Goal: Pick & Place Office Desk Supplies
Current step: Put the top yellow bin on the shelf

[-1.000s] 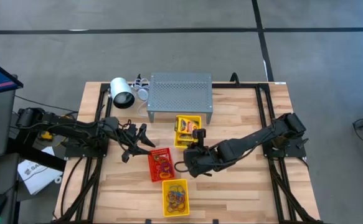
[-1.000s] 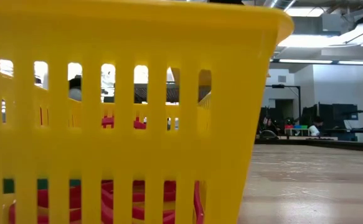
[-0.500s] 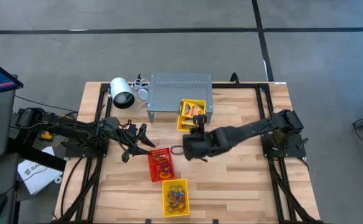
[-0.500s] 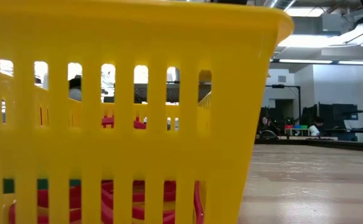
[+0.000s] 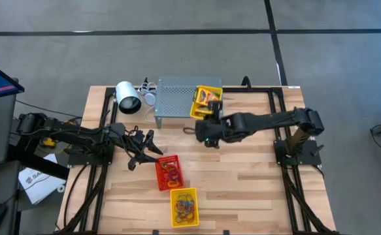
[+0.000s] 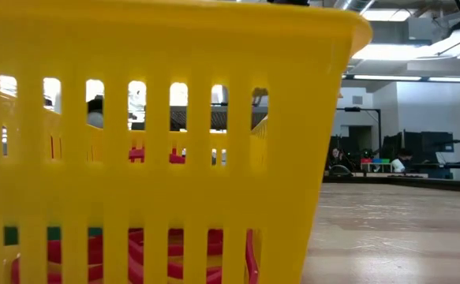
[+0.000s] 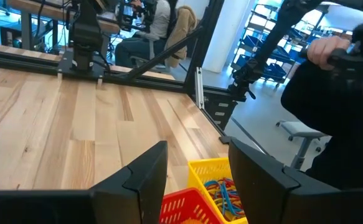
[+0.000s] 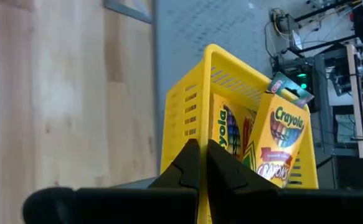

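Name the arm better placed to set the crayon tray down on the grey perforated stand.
Right. The right gripper is shut on the yellow tray at the grey stand; the left gripper waits open, apart.

Even overhead light — soft, faint shadows

"Crayola" and "CRAYONS" on the yellow crayon box (image 8: 283,142) in the yellow tray (image 8: 187,106)

A wooden table (image 5: 255,189) with black rails fills the middle of the high view. On it, at upper centre, stands a grey perforated metal shelf (image 5: 180,96). A white cylinder (image 5: 127,98) lies at its left. Lower centre, a red tray (image 5: 168,172) sits just above a yellow tray (image 5: 184,206), both holding coloured bands.
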Available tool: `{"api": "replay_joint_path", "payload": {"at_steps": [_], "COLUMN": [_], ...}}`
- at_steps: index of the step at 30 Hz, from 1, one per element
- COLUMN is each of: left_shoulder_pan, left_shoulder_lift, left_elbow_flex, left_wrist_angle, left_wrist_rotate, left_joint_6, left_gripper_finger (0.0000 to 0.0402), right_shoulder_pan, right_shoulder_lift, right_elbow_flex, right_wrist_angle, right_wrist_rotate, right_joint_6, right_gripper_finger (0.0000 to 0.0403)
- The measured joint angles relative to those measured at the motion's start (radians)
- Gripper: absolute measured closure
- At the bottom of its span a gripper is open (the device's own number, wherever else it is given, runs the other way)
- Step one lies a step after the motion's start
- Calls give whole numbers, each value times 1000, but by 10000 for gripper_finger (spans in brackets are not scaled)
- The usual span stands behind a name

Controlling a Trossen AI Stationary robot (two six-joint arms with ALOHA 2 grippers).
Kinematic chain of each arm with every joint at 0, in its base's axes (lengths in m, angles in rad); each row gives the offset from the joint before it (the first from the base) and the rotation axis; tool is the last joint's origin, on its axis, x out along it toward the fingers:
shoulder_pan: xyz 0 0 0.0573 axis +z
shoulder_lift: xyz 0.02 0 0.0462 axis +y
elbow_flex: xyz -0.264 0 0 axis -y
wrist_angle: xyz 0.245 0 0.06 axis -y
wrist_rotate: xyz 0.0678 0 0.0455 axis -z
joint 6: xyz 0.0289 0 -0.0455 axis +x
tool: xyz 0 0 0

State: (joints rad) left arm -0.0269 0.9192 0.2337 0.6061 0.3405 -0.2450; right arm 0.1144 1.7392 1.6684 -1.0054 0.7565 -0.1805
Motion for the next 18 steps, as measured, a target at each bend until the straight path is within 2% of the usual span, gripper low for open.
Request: {"api": "replay_joint_path", "payload": {"at_steps": [7, 18], "left_shoulder_pan": [0, 0], "left_shoulder_lift": [0, 0], "left_elbow_flex": [0, 0], "left_wrist_angle": [0, 0], "left_wrist_rotate": [0, 0], "left_joint_6": [1, 1], "left_gripper_finger": [234, 234], "right_shoulder_pan": [-77, -184], "right_shoulder_lift": [-60, -67], "right_elbow_flex": [-3, -9], "right_wrist_angle": [9, 18], "right_wrist_rotate": [-87, -255], "right_joint_6": [-68, -157], "right_gripper_finger": [403, 403]}}
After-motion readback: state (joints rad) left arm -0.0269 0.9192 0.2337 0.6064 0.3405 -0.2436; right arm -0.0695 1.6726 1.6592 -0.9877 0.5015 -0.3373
